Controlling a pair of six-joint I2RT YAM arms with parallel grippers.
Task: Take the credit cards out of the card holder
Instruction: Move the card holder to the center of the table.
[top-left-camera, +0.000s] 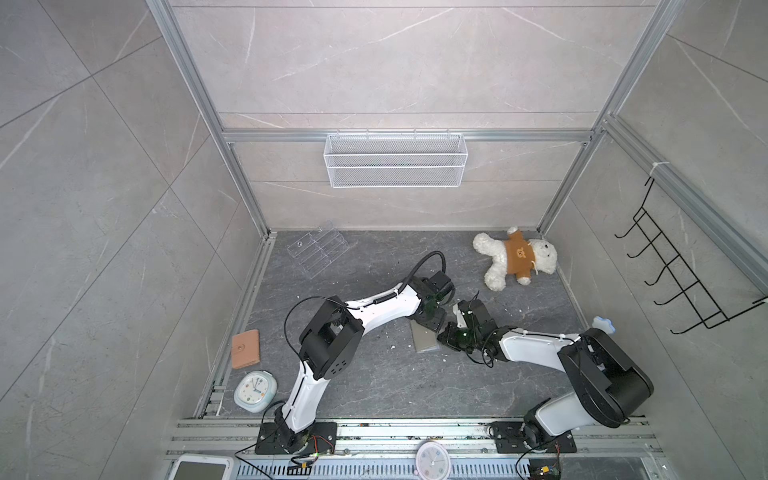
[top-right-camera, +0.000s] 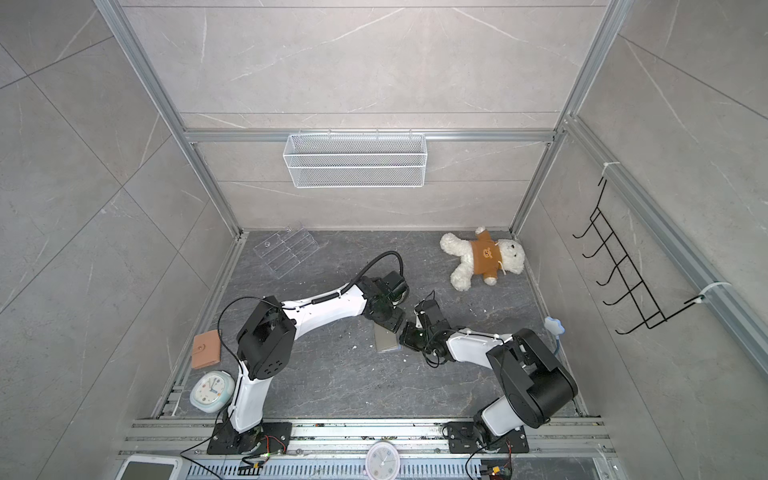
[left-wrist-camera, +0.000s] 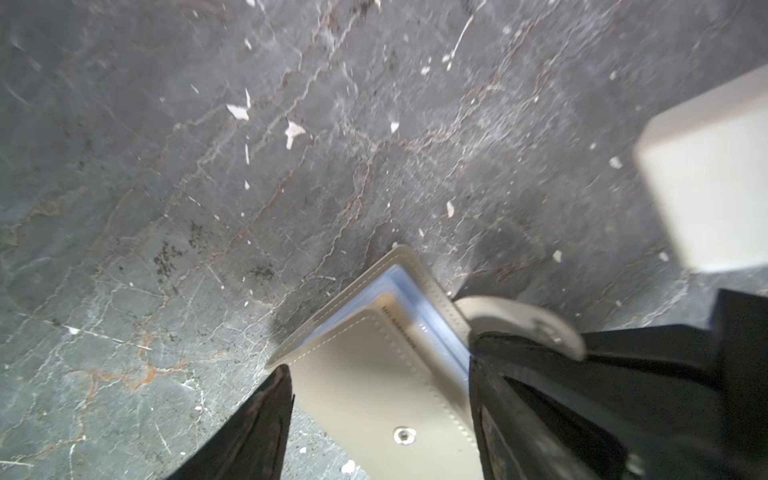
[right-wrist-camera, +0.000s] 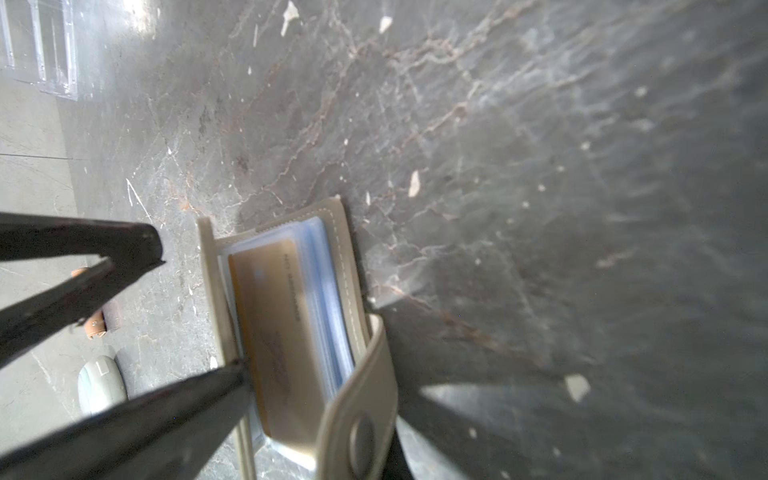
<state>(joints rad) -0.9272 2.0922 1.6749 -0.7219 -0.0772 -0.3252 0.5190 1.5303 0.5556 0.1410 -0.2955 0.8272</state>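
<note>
The grey card holder (top-left-camera: 424, 343) (top-right-camera: 384, 341) lies mid-table between both arms, partly open, with its snap tab (right-wrist-camera: 361, 415) undone and raised. A gold-orange credit card (right-wrist-camera: 266, 332) shows inside, in front of light blue sleeves (right-wrist-camera: 328, 307). My left gripper (top-left-camera: 430, 326) is open astride the cover that carries the snap stud (left-wrist-camera: 405, 435). One of its fingers (right-wrist-camera: 137, 245) is outside that cover, the other (right-wrist-camera: 224, 378) sits between the cover and the card. My right gripper (top-left-camera: 444, 332) is shut on the raised tab end of the card holder.
A tan wallet (top-left-camera: 245, 349) and a pale blue clock (top-left-camera: 254, 390) sit at the left edge. A clear acrylic stand (top-left-camera: 318, 253) is at the back left and a teddy bear (top-left-camera: 515, 257) at the back right. A wire basket (top-left-camera: 395, 160) hangs on the back wall.
</note>
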